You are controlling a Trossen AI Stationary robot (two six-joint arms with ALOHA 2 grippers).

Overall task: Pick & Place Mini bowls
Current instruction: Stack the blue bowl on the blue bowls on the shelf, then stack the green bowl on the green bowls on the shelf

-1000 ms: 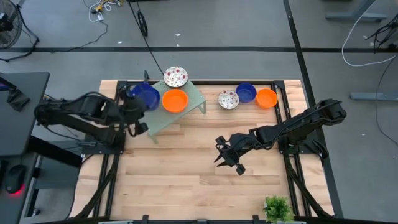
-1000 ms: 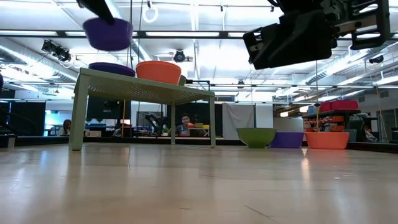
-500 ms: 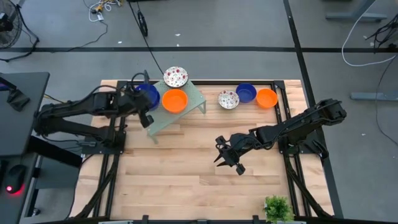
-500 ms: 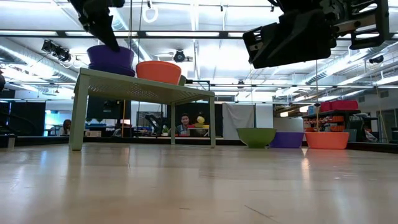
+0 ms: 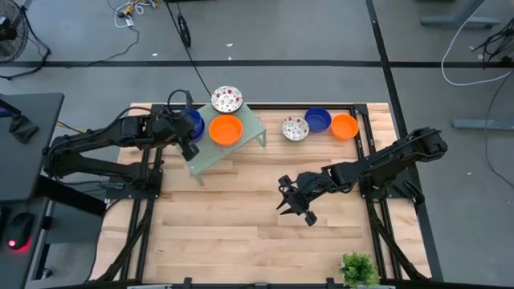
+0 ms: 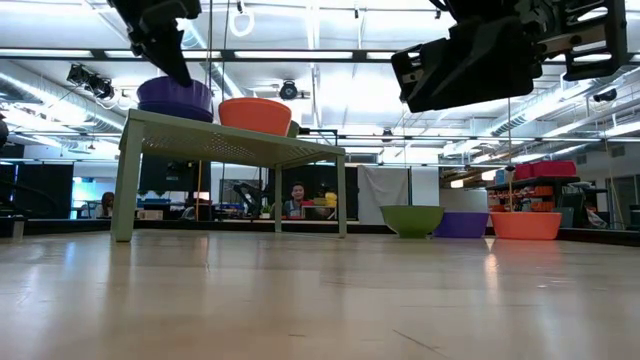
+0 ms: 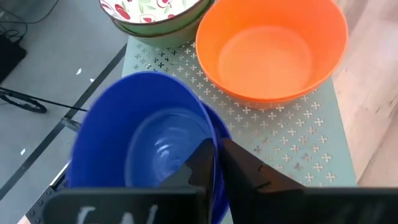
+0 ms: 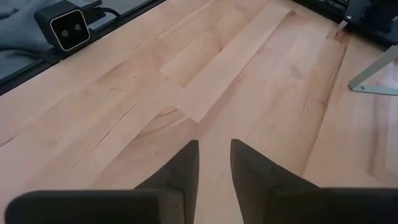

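Note:
My left gripper (image 5: 188, 136) has just opened slightly around the rim of a blue mini bowl (image 7: 140, 146) at the left end of the pale green perforated rack (image 5: 241, 143). The bowl sits nested in a second blue bowl (image 7: 222, 129) on the rack. An orange bowl (image 5: 226, 129) stands beside them, and a speckled bowl (image 5: 227, 99) is at the rack's far edge. A speckled bowl (image 5: 295, 128), a blue bowl (image 5: 318, 120) and an orange bowl (image 5: 344, 126) rest on the table at the far right. My right gripper (image 5: 294, 205) hovers over mid-table, slightly open and empty. My left gripper straddles the blue bowl's rim (image 7: 210, 134) on the side nearest the orange bowl, one finger (image 7: 199, 165) inside the bowl and one (image 7: 245, 168) outside. The fingers come slanting down from the table's left. The bowl sits upright in the other blue bowl (image 6: 175, 97).
The rack stands on legs (image 6: 123, 190) at the table's far left. Bare wood lies in the middle and near half of the table (image 5: 241, 233). A small green plant (image 5: 359, 269) is at the near right edge. People sit in the room beyond the table (image 6: 297, 195).
My left gripper has carried the blue bowl toward the far right and down. The bowl hung clear above the rack and now sits nested in the other blue bowl there. The gripper has just loosened from its rim.

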